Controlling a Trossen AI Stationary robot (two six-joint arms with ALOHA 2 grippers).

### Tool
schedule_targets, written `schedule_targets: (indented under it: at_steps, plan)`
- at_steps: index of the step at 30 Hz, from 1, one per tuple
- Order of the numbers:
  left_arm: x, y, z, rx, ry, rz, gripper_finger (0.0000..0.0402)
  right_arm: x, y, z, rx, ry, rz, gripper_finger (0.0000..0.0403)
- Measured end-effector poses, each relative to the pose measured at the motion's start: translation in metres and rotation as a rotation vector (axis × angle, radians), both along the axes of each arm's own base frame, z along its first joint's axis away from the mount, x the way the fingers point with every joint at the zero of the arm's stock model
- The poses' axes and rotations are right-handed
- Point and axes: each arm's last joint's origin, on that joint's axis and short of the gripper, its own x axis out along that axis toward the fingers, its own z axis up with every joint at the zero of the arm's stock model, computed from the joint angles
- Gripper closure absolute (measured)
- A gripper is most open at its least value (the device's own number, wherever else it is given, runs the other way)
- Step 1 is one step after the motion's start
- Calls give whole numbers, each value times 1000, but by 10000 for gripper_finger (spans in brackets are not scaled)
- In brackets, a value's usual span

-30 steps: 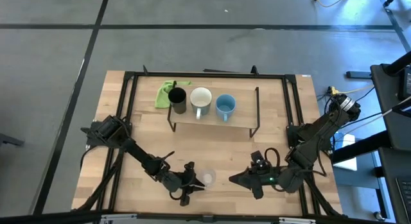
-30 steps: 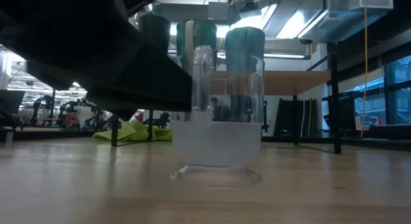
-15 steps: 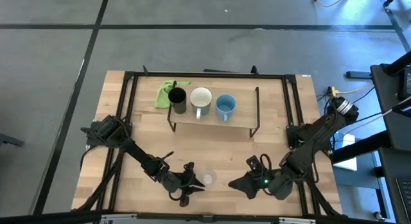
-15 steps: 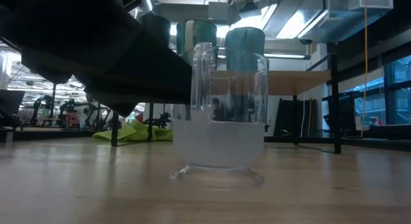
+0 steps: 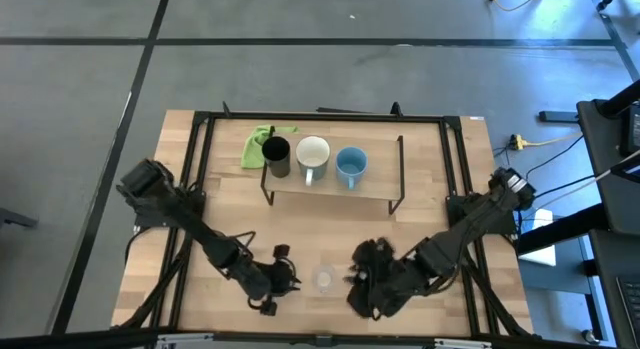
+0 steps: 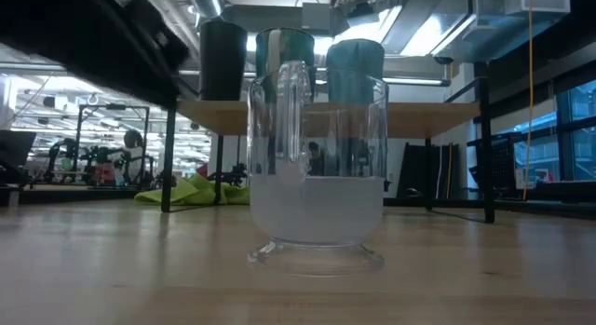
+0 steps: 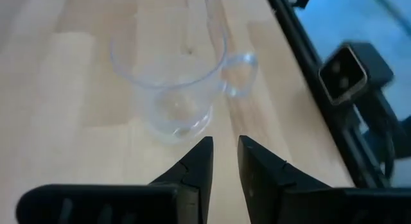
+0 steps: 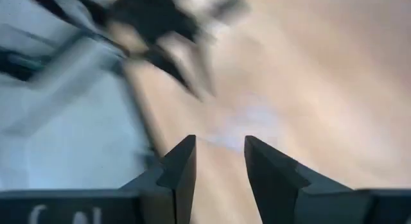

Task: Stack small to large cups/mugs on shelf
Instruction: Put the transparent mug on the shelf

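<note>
Only the left arm low, left tool and right tool fingers parted.

Honestly the right wrist view is a smear: past the right gripper you only get streaks of pale wood and some dark shape you can't identify. From above, that gripper is a dark blur just beside the clear cup, so its fingers can't be read there. The clear cup itself nearly vanishes against the table from overhead. In the low view the clear cup stands in front of the shelf and hides parts of the white mug and blue mug.
</note>
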Motion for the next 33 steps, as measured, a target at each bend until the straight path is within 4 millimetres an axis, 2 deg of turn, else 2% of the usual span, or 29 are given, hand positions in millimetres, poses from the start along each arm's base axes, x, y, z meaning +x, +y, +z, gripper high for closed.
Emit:
schedule_targets:
  at_steps: [3, 6, 11, 16, 19, 28, 33]
  plan:
    - [-14, 2, 16, 62, 12, -3, 335, -8, -17, 1, -54, 288, -120, 269]
    - [-27, 5, 26, 93, 44, 25, 335, -2, -23, -4, 35, 463, -214, 269]
    - [-47, 8, 38, 80, 106, 52, 335, 41, -17, -10, 188, 407, -234, 269]
    - [-63, 7, 41, 42, 163, 89, 335, 65, -29, -25, 174, 547, -261, 269]
    - [-71, 1, 40, 35, 183, 81, 335, 78, -28, -35, 175, 561, -255, 269]
    - [-83, -8, 39, 5, 204, 75, 335, 97, -20, -53, 208, 503, -246, 269]
    - [-85, -8, 38, 6, 214, 79, 335, 100, -19, -70, 175, 555, -266, 269]
